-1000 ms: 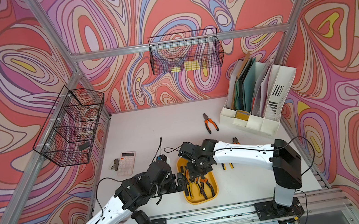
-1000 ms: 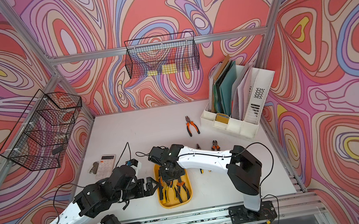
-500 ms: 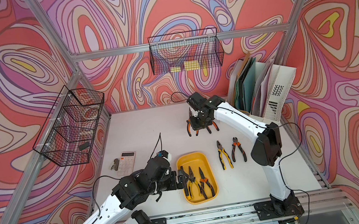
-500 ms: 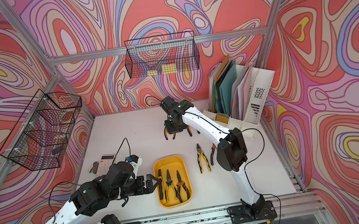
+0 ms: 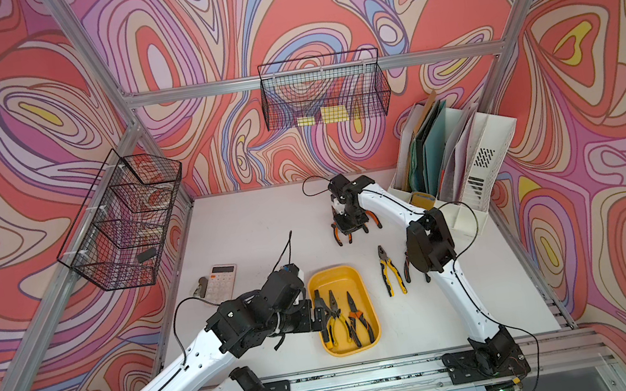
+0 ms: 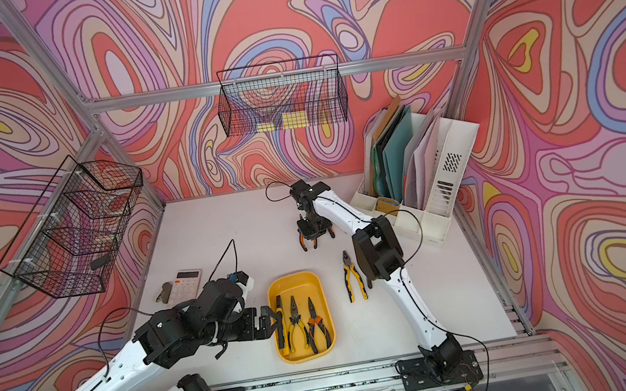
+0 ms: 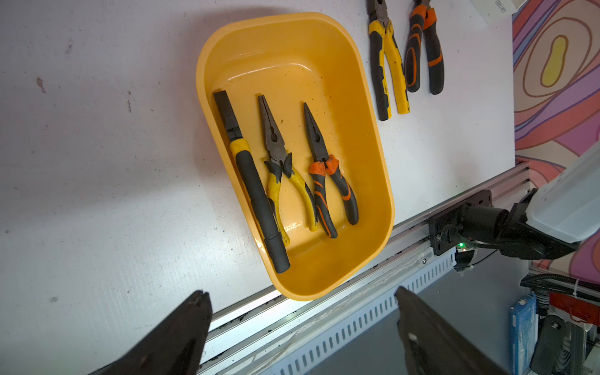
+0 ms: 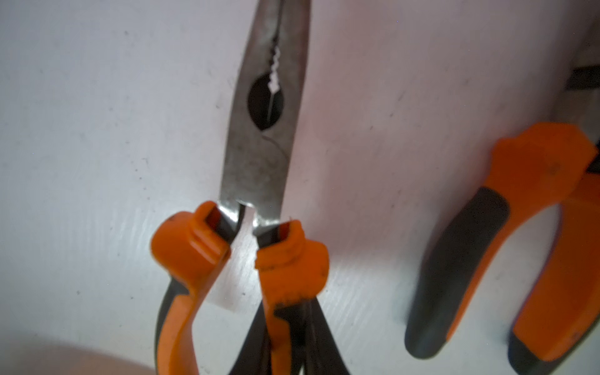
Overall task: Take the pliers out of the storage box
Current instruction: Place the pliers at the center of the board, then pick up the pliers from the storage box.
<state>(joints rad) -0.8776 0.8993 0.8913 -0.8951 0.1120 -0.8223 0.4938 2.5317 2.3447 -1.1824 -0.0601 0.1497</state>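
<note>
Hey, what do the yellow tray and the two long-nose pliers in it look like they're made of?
Yellow tray: likely moulded plastic, glossy, with soft highlights on its floor. Yellow-handled pliers and orange-handled pliers: dull grey metal jaws, probably steel, slightly worn; grips look like matte rubbery plastic, scuffed on the yellow pair.

- Three pliers point(image 5: 334, 305) lie in the storage box point(image 5: 336, 275).
- Two more pliers point(image 5: 385, 259) lie on the table point(image 5: 257, 230) at its 2 o'clock.
- The calculator point(image 5: 224, 279) lies at its 10 o'clock.
- My left gripper point(image 5: 322, 315) is at its 9 o'clock.

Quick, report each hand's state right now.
Left hand: open, empty, beside the storage box.
Right hand: closed, holding orange-handled pliers.
</note>
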